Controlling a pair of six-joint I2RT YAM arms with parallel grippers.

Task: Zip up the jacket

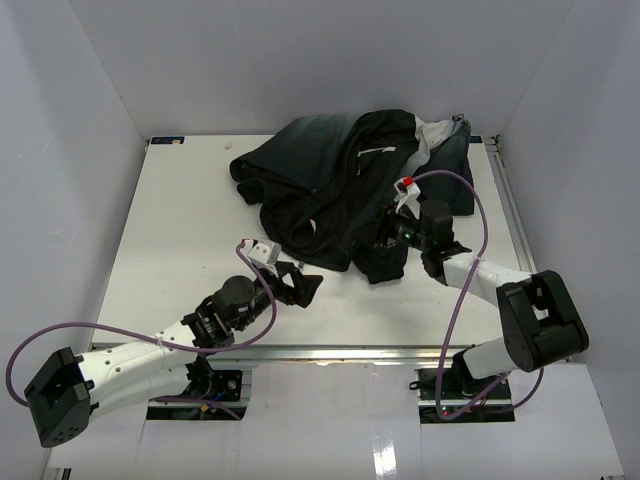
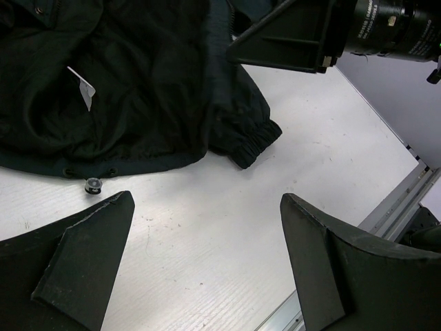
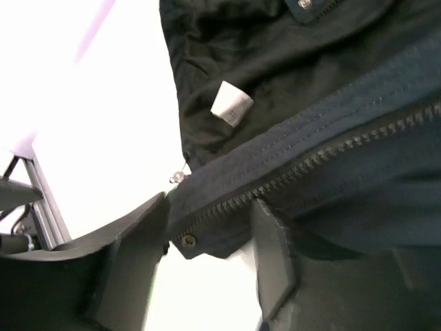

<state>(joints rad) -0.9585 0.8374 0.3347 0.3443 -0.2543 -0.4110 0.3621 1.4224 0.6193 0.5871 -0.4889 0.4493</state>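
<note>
Nearest me, the left gripper (image 2: 207, 200) hangs wide open over bare table (image 2: 324, 158), just short of the jacket (image 1: 330, 170) hem, holding nothing. A little farther in, the right gripper (image 3: 210, 207) straddles the bottom corner of the front edge, jaws half-narrowed either side of the zipper (image 3: 310, 162). Whether it is pinched, I can't tell. The teeth run away from its fingers into the heap, crumpled across the table's far middle. The right arm is nearer the zipper.
</note>
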